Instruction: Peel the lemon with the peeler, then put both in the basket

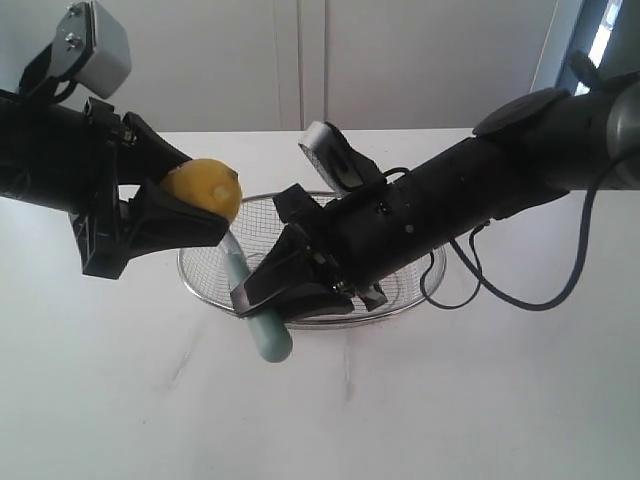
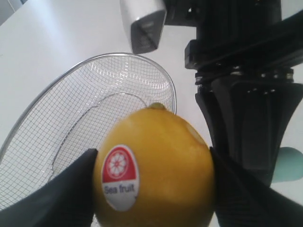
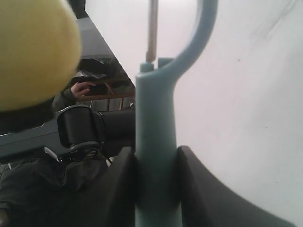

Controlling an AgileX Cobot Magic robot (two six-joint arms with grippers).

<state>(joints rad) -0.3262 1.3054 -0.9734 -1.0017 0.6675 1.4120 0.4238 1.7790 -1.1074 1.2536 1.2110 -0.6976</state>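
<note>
We find the left gripper (image 1: 203,198) with jaws clenched on the lemon (image 2: 161,165) (sticker: "Sea fruit"), raised over the basket (image 2: 118,55). The right gripper (image 1: 265,297) has jaws grasping the peeler (image 1: 270,338) by its handle, head just beside the lemon. The basket rests on the white tabletop (image 1: 470,400).

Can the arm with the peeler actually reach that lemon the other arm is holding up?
Probably yes: the peeler in the right gripper has its head close beside the lemon in the left gripper, nothing between.
</note>
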